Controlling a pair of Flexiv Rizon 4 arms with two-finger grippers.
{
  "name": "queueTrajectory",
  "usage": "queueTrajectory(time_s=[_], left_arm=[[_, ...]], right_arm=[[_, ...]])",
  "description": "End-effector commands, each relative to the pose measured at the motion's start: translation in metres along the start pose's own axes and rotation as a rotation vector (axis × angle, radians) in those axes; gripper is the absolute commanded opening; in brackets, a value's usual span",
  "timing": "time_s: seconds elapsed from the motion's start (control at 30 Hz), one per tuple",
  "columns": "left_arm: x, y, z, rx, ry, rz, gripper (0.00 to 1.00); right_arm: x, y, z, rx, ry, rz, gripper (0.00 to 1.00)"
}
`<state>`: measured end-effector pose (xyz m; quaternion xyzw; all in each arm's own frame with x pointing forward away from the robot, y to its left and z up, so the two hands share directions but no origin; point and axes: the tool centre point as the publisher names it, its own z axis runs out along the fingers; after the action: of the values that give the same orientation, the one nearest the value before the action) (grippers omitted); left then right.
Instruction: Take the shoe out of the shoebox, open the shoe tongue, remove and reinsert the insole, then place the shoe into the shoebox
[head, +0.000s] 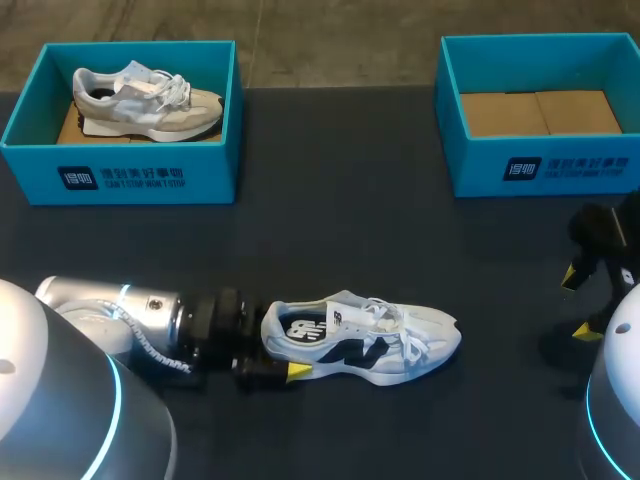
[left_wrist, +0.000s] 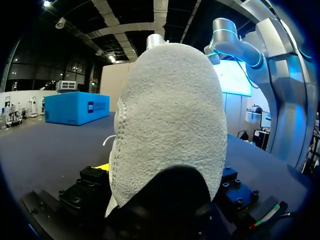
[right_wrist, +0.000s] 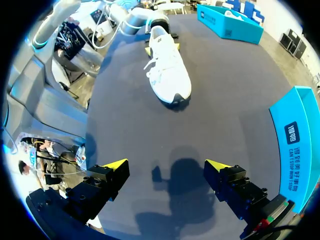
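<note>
Lying beyond shoe (head: 360, 340): two teal shoeboxes (head: 140, 180) (head: 545, 168)

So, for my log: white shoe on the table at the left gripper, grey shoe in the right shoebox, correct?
No: the head view shows the grey shoe in the left shoebox; the right shoebox is empty. The white shoe is at the left gripper.

Heel end of the white mesh sneaker with the navy logo (head: 365, 338) is blocked since the left gripper (head: 278, 350) is clamped on it, but the toe, laces and far side are all open to reach. There's a wide bare strip of dark table (head: 330, 240) between it and the two teal cardboard boxes at the back. The left shoebox (head: 120, 178) is taken up by a grey-beige sneaker (head: 150, 100), the right shoebox (head: 545, 168) has its brown floor free, and the right gripper (right_wrist: 166, 165) hangs spread wide over bare tabletop.
</note>
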<state>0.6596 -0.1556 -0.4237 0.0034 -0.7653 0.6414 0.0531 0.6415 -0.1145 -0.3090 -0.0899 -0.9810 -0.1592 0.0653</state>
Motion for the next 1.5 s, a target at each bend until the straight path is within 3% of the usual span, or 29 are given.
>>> queueTrajectory(time_s=[0.03,0.63,0.67,0.77,0.9,1.03,1.13,1.5], left_arm=[[0.000,0.003,0.003,0.002,-0.007,-0.001,0.00],[-0.001,-0.001,-0.003,0.007,-0.019,0.011,0.00],[-0.001,-0.001,-0.003,0.007,-0.019,0.011,0.00],[-0.001,-0.001,-0.003,0.007,-0.019,0.011,0.00],[-0.001,-0.001,-0.003,0.007,-0.019,0.011,0.00],[-0.001,-0.001,-0.003,0.007,-0.019,0.011,0.00],[-0.001,-0.001,-0.003,0.007,-0.019,0.011,0.00],[-0.001,-0.001,-0.003,0.007,-0.019,0.011,0.00]], right_arm=[[0.001,0.000,0.000,0.002,-0.002,0.000,1.00],[0.001,0.000,0.000,0.002,-0.002,0.000,1.00],[-0.001,0.001,-0.006,0.028,-0.009,0.000,1.00],[-0.001,0.016,-0.023,0.072,-0.043,-0.033,1.00],[-0.003,0.046,-0.028,0.118,-0.032,-0.053,1.00],[-0.007,0.063,-0.021,0.123,0.035,0.202,1.00],[0.001,0.069,-0.014,-0.006,-0.060,0.413,1.00],[0.004,0.071,-0.012,-0.027,-0.073,0.417,1.00]])
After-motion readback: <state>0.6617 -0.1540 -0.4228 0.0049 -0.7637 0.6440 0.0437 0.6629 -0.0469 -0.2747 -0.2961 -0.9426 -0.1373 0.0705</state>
